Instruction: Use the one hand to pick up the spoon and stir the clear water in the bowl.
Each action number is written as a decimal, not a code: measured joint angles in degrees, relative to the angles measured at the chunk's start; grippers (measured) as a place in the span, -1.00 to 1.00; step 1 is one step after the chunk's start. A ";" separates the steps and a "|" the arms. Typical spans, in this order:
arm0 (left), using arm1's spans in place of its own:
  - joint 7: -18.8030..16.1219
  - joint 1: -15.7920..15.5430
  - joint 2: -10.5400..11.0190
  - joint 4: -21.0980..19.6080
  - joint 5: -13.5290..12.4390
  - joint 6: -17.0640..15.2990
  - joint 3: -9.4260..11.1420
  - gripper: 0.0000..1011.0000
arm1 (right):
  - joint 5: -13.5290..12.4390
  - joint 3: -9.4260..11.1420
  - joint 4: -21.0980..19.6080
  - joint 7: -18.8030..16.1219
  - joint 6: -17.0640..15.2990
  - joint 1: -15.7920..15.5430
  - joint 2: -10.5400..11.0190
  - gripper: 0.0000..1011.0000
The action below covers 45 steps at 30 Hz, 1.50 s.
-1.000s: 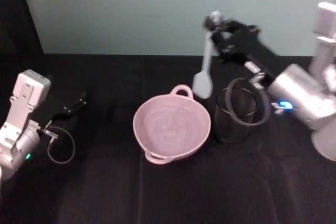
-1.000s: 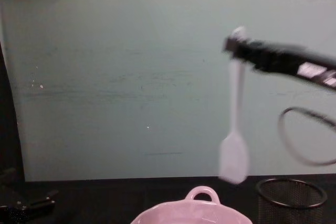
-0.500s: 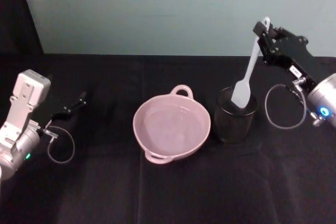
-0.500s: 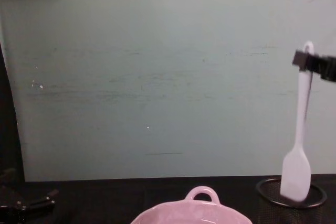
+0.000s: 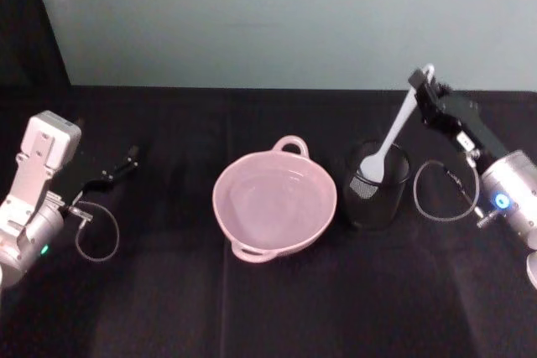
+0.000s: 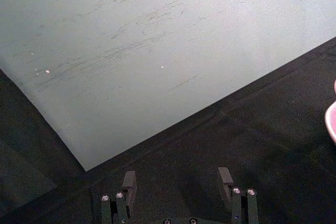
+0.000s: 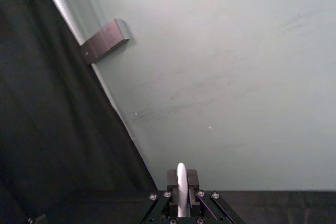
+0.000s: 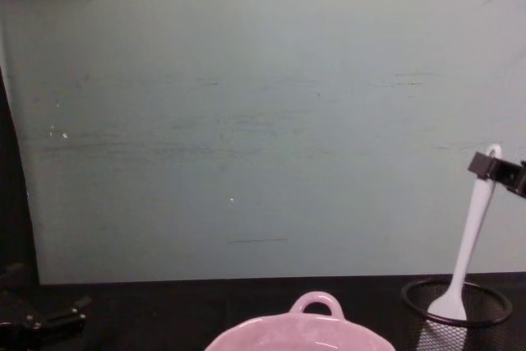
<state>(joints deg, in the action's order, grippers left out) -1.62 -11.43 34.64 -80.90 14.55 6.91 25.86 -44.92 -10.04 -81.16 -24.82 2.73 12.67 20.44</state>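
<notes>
Right gripper [image 5: 425,90] is pinched shut on the top of the spoon [image 5: 388,138], close under the small hole at the handle end; the right wrist view shows the white handle squeezed between the two fingers [image 7: 171,182]. The spoon hangs tilted, its flat head down inside the black wire-mesh cup [image 5: 375,190], which stands just right of the pink bowl [image 5: 274,203] at mid-table.

Slim white plastic like this looks light and fairly stiff, though a long handle held only at its tip will likely swing and lever in the grip, and smooth plastic may slip or twist. A hold lower on the handle would probably steady the head better for stirring.

Clear water [image 5: 273,199] lies in the bowl, barely visible. The bowl looks glossy ceramic, likely heavy enough to stay put but easy to chip. The cup's rim stands between spoon head and bowl, so the head must clear it; the light mesh cup could tip if snagged.

Left gripper [image 5: 117,168] rests parked at the far left, fingers apart and empty.
</notes>
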 joint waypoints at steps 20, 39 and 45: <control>0.00 0.00 0.00 0.00 0.00 0.00 0.00 1.00 | -8.49 0.23 6.41 -0.46 -0.62 0.39 -0.75 -0.49; 0.00 0.00 0.00 0.00 0.00 0.00 0.00 1.00 | -8.61 -1.95 -7.32 7.93 -13.14 -4.24 10.08 0.68; 0.00 0.00 0.00 0.00 0.00 0.00 0.00 1.00 | -9.18 -1.16 -14.21 12.37 -19.17 -7.73 16.08 0.96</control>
<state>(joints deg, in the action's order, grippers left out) -1.62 -11.43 34.65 -80.90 14.55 6.90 25.86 -54.10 -11.20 -95.37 -12.44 -16.45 4.94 36.52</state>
